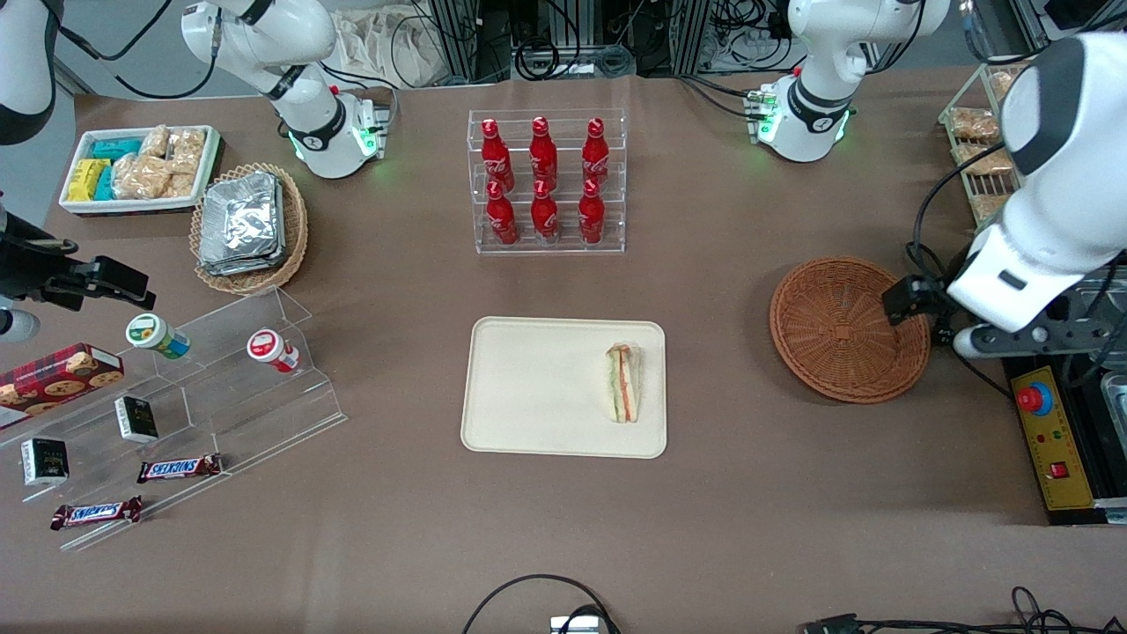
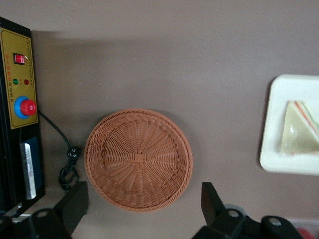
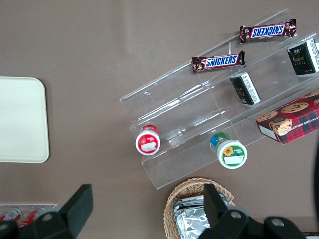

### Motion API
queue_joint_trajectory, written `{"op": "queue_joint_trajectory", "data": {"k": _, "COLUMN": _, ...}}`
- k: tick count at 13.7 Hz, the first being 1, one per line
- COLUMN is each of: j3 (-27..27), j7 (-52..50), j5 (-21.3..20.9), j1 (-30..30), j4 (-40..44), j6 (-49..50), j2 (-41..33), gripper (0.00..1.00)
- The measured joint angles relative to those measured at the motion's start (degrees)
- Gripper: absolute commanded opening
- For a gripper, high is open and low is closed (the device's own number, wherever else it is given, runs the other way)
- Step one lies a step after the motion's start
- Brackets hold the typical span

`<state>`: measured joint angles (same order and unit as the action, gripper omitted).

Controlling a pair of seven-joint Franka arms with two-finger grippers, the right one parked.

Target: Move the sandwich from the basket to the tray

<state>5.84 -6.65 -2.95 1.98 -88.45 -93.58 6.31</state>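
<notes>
Sandwich [image 1: 623, 382] on the tray [image 1: 528, 387], standing filling side up along the edge nearest the basket [image 1: 836, 330], wedge pointing toward the front camera; likely put there because that edge is the shortest reach from the working arm. Basket bare, nothing in it; task by the look of it done.

Gripper [image 2: 142, 209] released, fingers spread wide with nothing between them, hanging high over the basket's working-arm side and apart from it, probably pulled back clear of the tray. Beside it a yellow control panel [image 1: 1052, 436] with a red stop button; lettering there too small to read.

Readable writing: "SNICKERS" on two bars [image 3: 219, 61] on the clear tiered stand [image 3: 199, 107]. Red bottles [image 1: 544, 180] in a clear rack above the tray, script on them not legible. Red plaid cookie box [image 3: 290, 117] and two capped jars [image 3: 148, 140] on the same stand, labels unreadable. Foil packs in a tan basket [image 1: 251, 224] toward the parked arm's end.
</notes>
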Motion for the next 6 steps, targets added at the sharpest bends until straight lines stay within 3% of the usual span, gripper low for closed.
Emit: {"op": "queue_joint_trajectory", "data": {"k": 6, "j3": 0.7, "j7": 5.7, "j5": 0.8, "j1": -2.7, "j4": -0.3, "j6": 5.0, "j2": -6.5, "gripper": 1.00}}
